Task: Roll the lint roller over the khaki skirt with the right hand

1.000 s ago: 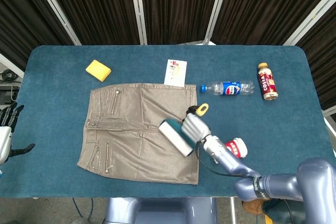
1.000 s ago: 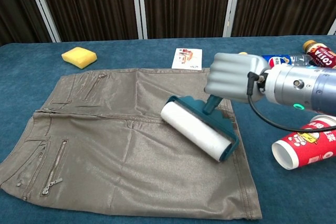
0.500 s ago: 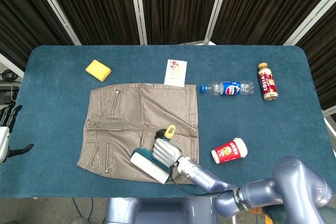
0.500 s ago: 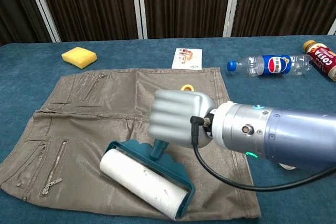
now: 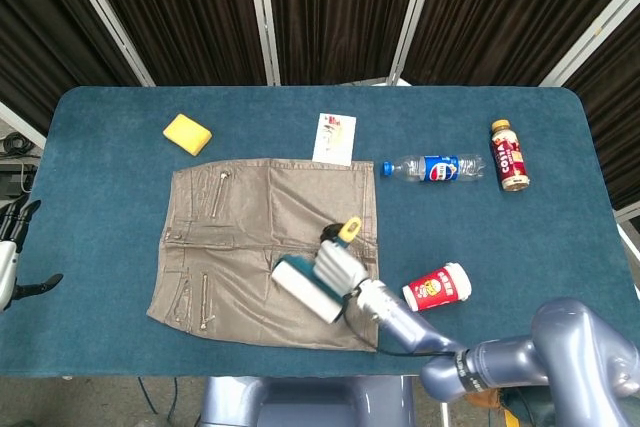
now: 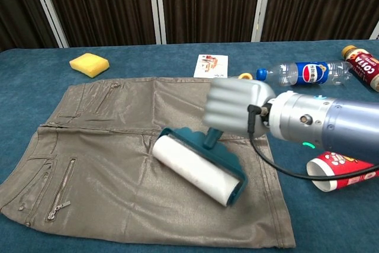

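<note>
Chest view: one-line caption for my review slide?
Right hand holds the lint roller on the khaki skirt.

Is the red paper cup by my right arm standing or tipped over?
Tipped over. The red paper cup lies on its side on the table, closed base showing in the chest view.

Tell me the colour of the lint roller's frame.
Teal, around a white roll; the lint roller shows best in the chest view.

Right hand [image 6: 237, 108] clenched in a fist around a handle, knuckles facing the chest camera, silver forearm reaching in from the right and low over the desk, left hand [image 5: 12, 252] at the far left edge, dark fingers [image 5: 22, 215] spread, holding nothing
</note>
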Motion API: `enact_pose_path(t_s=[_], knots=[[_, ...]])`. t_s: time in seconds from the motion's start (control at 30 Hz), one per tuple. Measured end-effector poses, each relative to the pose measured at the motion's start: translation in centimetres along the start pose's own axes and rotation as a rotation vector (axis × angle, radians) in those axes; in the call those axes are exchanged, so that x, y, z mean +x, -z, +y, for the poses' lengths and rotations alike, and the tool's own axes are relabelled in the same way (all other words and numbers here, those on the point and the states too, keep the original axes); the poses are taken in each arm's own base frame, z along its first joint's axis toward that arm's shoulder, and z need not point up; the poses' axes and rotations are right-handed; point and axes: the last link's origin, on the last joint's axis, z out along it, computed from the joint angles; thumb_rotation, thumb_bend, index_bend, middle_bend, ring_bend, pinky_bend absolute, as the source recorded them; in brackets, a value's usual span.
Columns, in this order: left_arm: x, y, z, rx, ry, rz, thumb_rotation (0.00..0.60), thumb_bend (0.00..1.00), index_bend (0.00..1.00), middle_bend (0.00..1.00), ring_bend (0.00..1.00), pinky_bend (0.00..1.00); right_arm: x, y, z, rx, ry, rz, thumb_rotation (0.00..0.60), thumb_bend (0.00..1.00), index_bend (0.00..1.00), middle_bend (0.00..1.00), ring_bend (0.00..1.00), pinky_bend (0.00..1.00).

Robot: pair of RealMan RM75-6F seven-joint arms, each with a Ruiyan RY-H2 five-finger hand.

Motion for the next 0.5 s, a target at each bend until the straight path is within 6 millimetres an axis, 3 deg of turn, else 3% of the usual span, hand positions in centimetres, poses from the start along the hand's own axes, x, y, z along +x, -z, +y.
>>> enact_pose_path(t_s=[0.23, 0.5], knots=[[-0.1, 0.0, 0.1, 0.002, -0.004, -0.003, 0.6, 0.0, 0.0, 0.0, 0.0, 0.0, -6.2, 1.8, 3.5, -0.102, -0.027, -0.127, 0.6, 0.88, 0.51, 0.53, 0.4, 0.41], [-0.3, -0.1, 0.2, 0.0, -0.012, -0.005, 0.6, 0.0, 0.0, 0.0, 0.0, 0.0, -11.9, 4.0, 7.3, -0.235, -0.077, -0.277, 0.6, 0.88, 0.51, 0.53, 0.4, 0.41]])
